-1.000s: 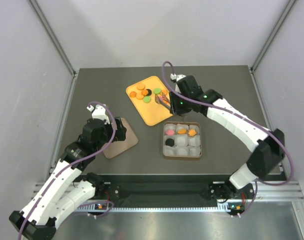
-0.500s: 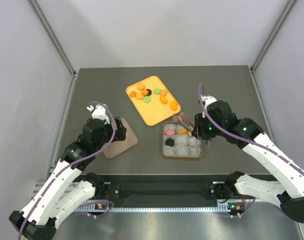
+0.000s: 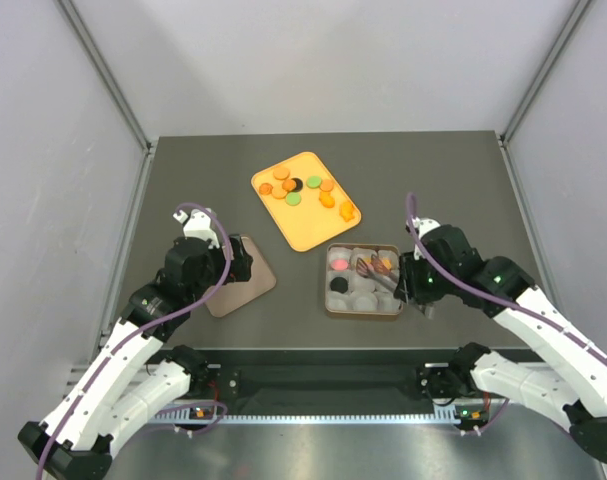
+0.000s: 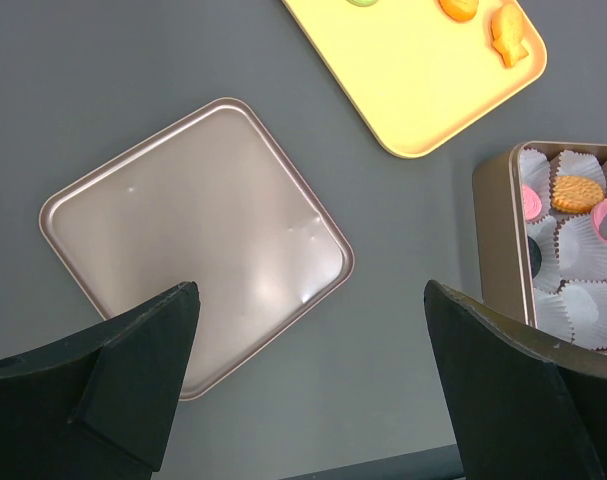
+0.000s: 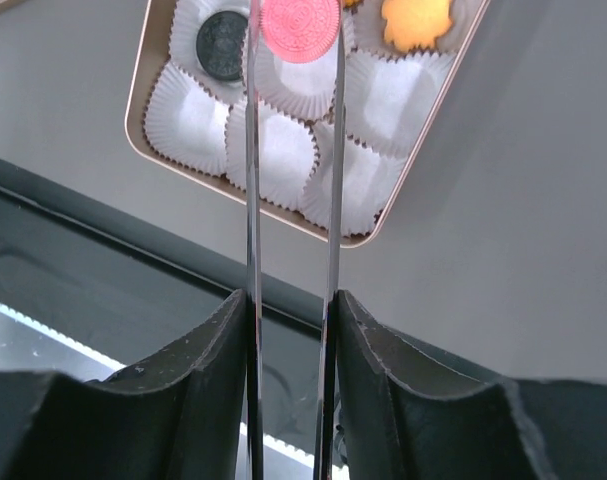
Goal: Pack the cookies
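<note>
Cookies [image 3: 294, 198] lie loose on the yellow tray [image 3: 301, 236] at upper centre of the tabletop [image 3: 183, 180], and a few already sit in the tin [image 4: 495, 240] just below it. The one that matters now is the pink cookie [image 5: 300, 27], at the top centre of the right wrist view.

The right pincer [image 5: 291, 310] is clamped on a pair of tweezers [image 5: 251, 200], whose two blades run straight up the frame and pinch the pink cookie by its left and right edges. So the cookie lies dead ahead of the pincer, along the tweezers' long axis. It is a round disc with no long axis of its own; its stamped face is turned flat toward the wrist camera.

It hangs over the white paper cup [image 5: 283, 95] just right of the black cookie [image 5: 223, 45], with an orange cookie [image 5: 418, 20] further right. Whether it touches the paper I cannot tell. The likely next move is a release into that cup.

The left pincer [image 4: 312, 285] is spread wide and holds nothing, above the lid [image 4: 198, 250] at lower left, well apart from the tin. The right arm is nearer.
</note>
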### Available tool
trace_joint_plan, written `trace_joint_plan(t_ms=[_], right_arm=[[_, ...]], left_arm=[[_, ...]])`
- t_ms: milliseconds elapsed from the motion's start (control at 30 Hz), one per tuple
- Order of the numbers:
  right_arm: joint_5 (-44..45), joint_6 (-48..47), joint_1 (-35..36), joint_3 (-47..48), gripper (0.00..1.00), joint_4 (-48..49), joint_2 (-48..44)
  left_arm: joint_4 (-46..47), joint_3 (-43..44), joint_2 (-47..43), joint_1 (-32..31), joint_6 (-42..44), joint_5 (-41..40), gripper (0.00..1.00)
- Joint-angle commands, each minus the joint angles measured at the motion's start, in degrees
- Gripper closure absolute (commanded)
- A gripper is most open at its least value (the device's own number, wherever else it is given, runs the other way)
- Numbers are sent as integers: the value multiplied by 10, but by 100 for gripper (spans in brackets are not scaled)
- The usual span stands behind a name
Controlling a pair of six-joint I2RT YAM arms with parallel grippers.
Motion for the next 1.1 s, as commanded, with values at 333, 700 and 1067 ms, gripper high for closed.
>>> trace_joint_plan(t_ms=[333,700,1067], right_arm=[[-24,19,16,-28,62,30,-17],[-23,23,17,-40,56,40,-14],[-23,-1,18,91,56,9,6]], left_arm=[[8,0,-2,-2,2,-3,1],[8,0,-2,-2,2,-3,1],[8,0,-3,-2,2,-3,1]])
